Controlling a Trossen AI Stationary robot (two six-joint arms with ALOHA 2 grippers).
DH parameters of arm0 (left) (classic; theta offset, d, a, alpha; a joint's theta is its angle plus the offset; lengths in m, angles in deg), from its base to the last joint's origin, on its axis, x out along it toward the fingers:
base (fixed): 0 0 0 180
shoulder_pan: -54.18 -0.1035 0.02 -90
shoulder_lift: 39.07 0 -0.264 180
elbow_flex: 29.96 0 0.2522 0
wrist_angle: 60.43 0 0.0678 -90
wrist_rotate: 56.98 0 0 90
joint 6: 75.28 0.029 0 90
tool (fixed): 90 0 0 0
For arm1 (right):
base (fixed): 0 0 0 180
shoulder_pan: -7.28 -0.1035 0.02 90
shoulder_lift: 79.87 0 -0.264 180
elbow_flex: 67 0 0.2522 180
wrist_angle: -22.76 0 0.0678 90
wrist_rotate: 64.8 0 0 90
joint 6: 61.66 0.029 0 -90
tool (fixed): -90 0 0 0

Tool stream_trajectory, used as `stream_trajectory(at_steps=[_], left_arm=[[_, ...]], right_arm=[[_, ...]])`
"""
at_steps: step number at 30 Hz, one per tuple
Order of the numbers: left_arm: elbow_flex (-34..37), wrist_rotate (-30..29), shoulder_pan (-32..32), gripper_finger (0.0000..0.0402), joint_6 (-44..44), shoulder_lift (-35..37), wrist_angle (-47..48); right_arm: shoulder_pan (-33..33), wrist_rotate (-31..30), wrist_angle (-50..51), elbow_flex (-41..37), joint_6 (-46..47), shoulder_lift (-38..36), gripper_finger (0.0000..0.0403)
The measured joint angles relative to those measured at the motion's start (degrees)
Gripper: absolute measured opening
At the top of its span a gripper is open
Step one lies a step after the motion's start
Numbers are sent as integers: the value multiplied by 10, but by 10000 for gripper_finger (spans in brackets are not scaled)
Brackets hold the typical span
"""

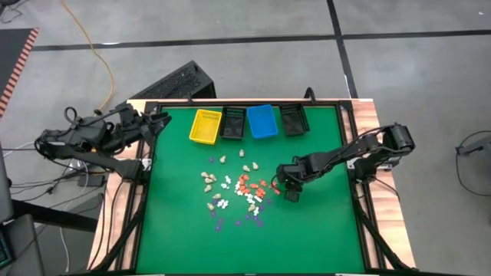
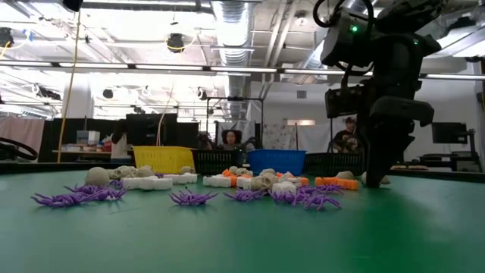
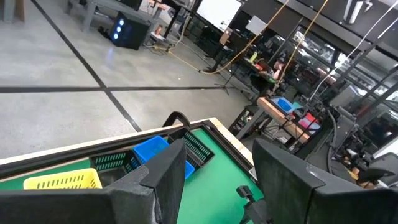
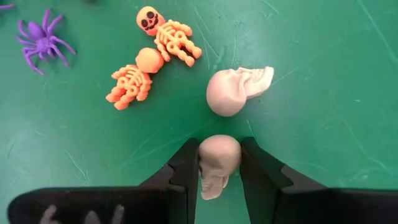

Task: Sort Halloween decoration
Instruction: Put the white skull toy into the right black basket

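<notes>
The right gripper [image 4: 219, 171] pinches a smooth beige plastic skull [image 4: 217, 163] on the green felt-like mat [image 4: 323, 93]; ribbed orange skeletons [image 4: 171, 37] lie nearby. The left gripper [image 3: 214, 180] hovers half-open at the table's edge.

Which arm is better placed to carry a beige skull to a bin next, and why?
The right. Its gripper is down at the pile, fingers either side of a beige skull. The left gripper waits at the table's far-left corner.
</notes>
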Motion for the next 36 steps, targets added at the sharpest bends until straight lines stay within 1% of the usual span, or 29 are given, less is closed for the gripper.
stream_trajectory(at_steps=[5,10,13,15,20,25,28,32,36], left_arm=[[0,0,0,176,0,0,0],[0,0,0,176,0,0,-1],[0,0,0,176,0,0,-1],[0,-8,0,176,-1,0,-1],[0,-25,0,176,-9,0,-1],[0,-25,0,176,-33,0,0],[0,-25,0,176,-34,0,0],[0,-25,0,176,-39,0,0],[0,-25,0,176,-43,0,0]], right_arm=[[7,0,0,-3,0,-26,115],[56,-1,10,-2,0,-94,115],[104,-1,14,-2,-6,-136,115],[148,-4,11,2,-12,-164,115],[269,-27,8,18,-20,-197,115],[386,-29,-16,22,-38,-193,115],[441,-28,-25,22,-40,-173,127],[482,4,-55,22,-52,-137,142],[488,21,-90,22,-70,-107,148]])
